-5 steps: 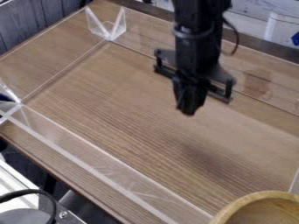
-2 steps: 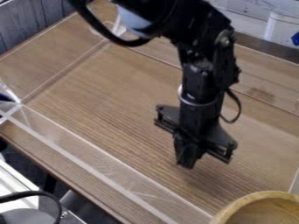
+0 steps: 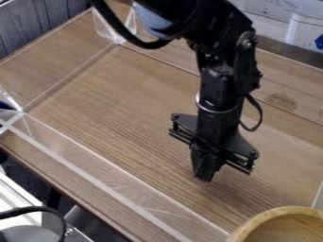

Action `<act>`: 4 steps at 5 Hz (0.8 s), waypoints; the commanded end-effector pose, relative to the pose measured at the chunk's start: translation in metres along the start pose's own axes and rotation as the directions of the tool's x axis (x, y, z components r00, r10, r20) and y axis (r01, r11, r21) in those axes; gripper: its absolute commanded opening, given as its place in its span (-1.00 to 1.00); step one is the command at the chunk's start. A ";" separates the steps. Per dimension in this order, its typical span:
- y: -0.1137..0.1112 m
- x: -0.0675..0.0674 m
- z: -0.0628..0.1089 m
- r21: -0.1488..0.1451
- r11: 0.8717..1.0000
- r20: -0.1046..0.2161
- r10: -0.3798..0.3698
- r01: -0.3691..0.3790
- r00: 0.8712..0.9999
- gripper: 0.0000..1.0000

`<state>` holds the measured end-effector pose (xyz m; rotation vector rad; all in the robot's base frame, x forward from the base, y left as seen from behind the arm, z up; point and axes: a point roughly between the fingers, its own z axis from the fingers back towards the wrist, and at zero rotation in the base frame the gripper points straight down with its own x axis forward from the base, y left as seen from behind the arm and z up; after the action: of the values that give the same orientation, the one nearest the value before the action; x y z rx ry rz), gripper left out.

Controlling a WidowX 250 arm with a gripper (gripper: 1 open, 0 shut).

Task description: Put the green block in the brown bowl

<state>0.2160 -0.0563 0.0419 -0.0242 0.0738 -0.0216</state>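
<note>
While my gripper (image 3: pixel 209 173) hangs pinched together above the wooden table (image 3: pixel 113 104), no green block shows. I should first locate it, keeping clear of the brown bowl (image 3: pixel 280 227).

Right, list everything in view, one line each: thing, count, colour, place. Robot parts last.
Wooden table top: one, light brown grain, fills most of the view.
Clear plastic wall: one low transparent barrier, along the table's near and left edges.
Round tan wooden bowl: one, light tan with a thick rim, bottom right corner, partly cut off.
Green block: none visible.
Dark round object: one, black and grey, bottom left corner, below the table; too cut off to identify.
Robot arm: one, black, reaching down from the top.
Gripper: one, black, pointing down at the table, shut, holding nothing visible.
</note>
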 end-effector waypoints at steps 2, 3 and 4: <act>-0.002 0.015 0.019 -0.011 1.000 0.037 0.021 -0.020 0.999 1.00; 0.000 0.019 0.030 -0.002 1.000 0.034 0.012 -0.012 0.999 1.00; -0.001 0.028 0.039 0.000 1.000 0.040 -0.004 0.004 0.999 1.00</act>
<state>0.2363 -0.0584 0.0685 -0.0193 0.0804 -0.0319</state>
